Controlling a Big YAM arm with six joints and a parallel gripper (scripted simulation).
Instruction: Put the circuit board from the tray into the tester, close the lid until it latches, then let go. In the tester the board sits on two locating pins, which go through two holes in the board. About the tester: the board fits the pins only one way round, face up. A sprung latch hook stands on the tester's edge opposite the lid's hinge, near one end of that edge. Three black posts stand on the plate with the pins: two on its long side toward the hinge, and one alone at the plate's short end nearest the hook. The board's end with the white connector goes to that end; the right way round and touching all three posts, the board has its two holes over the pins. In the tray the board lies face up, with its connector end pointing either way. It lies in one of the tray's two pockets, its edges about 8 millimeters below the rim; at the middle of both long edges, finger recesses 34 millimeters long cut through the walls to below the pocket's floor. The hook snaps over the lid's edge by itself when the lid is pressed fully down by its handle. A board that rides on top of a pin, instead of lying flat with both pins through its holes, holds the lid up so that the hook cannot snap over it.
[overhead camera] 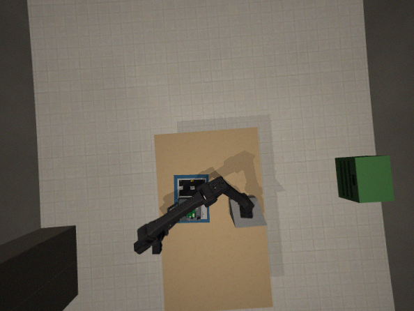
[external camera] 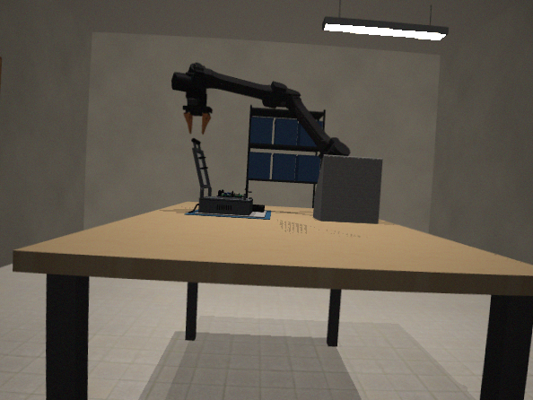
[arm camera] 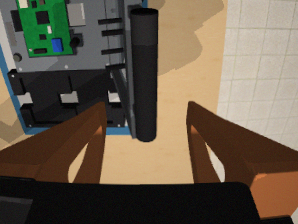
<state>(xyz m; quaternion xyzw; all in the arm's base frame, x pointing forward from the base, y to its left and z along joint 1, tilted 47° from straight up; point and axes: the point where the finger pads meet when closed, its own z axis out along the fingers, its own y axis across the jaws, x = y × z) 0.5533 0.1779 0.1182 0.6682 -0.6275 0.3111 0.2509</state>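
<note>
The green circuit board [overhead camera: 191,213] [external camera: 230,194] [arm camera: 54,30] lies face up on the grey tester [external camera: 224,206] [arm camera: 89,59]. Whether both pins are through its holes cannot be told. The tester's lid [external camera: 203,169] [arm camera: 128,55] stands open, nearly upright, leaning slightly away from the board. Its black handle [external camera: 196,141] [arm camera: 144,75] is at the top. My gripper [external camera: 197,133] [arm camera: 146,111] is open and empty, pointing down, with its fingertips just above the handle; in the wrist view the handle appears between the fingers. The black tray [overhead camera: 185,192] [arm camera: 50,83] shows no board in its visible part.
Tester and tray stand on a blue-edged mat [overhead camera: 175,185] [external camera: 267,215] on the wooden table [overhead camera: 216,265] [external camera: 251,247]. The arm's grey base block [overhead camera: 244,222] [external camera: 349,188] stands right of the tester. A blue-bin shelf and a green cabinet [overhead camera: 373,179] stand away from the table.
</note>
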